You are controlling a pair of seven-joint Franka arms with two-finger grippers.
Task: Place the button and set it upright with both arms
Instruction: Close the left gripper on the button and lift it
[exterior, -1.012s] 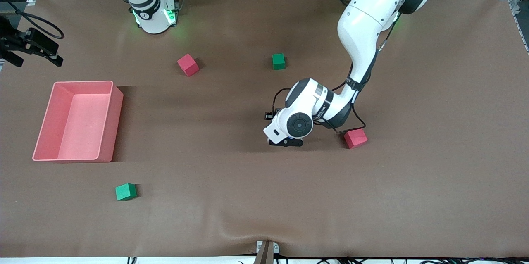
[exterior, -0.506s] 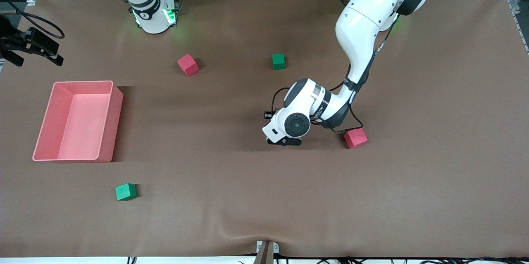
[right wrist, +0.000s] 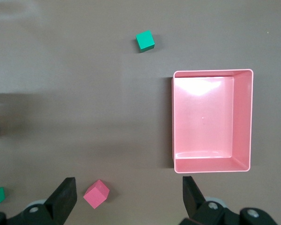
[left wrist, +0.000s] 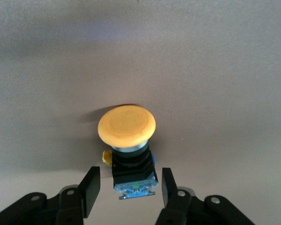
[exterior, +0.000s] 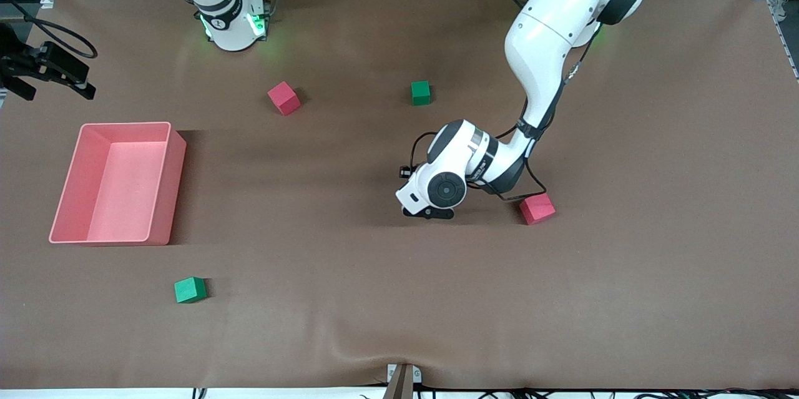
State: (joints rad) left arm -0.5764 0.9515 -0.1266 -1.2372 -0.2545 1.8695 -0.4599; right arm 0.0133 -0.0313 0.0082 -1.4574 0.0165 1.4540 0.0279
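Since a second ago your left end effector (left wrist: pixel 126 192) has edged slightly toward the right arm's end of the table (exterior: pixel 624 274). Its fingers (left wrist: pixel 90 190) stand open astride the button's (left wrist: pixel 129 150) black body, not touching. Your right end effector (right wrist: pixel 126 199) waits spread wide, high above the table beside the pink bin (right wrist: pixel 243 122).

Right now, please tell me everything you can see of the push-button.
The push-button has a wide, matte orange mushroom cap, a metal collar, a black body and a bluish end. It lies on its side on the brown table, between the open fingers of the left gripper, which flank it without visibly touching.
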